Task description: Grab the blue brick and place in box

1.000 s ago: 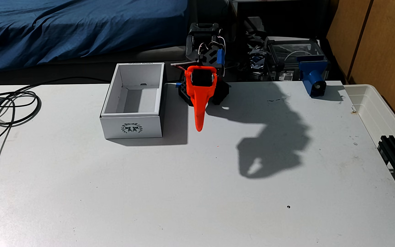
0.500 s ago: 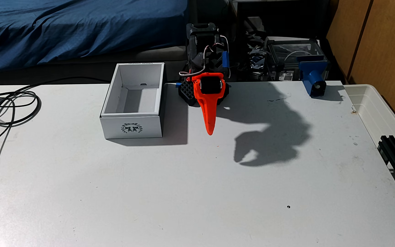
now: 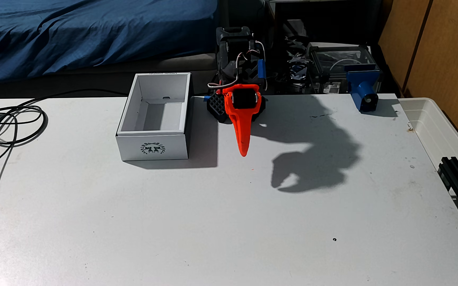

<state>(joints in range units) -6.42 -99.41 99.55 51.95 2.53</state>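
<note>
Matt white cardboard box (image 3: 153, 147), smooth, with a dark printed wreath emblem; bright orange plastic gripper (image 3: 243, 153), smooth, slightly glossy; black plastic arm base (image 3: 217, 106) with a gridded, ribbed face; pale grey table top (image 3: 167, 220), matt, speckled and scuffed; rumpled dark blue cloth (image 3: 84, 35), softly sheened; translucent white plastic tub (image 3: 442, 132), smooth; black rubbery cables (image 3: 15, 123); blue plastic cylinder-fronted device (image 3: 364, 90)

In the fixed view the orange gripper (image 3: 243, 154) now hangs lower and further right than a second ago, well clear of the box (image 3: 153, 148), its tip nearer the table (image 3: 222, 220). The arm's shadow (image 3: 313, 165) sits closer in. Over the last half second nothing shifts.
</note>
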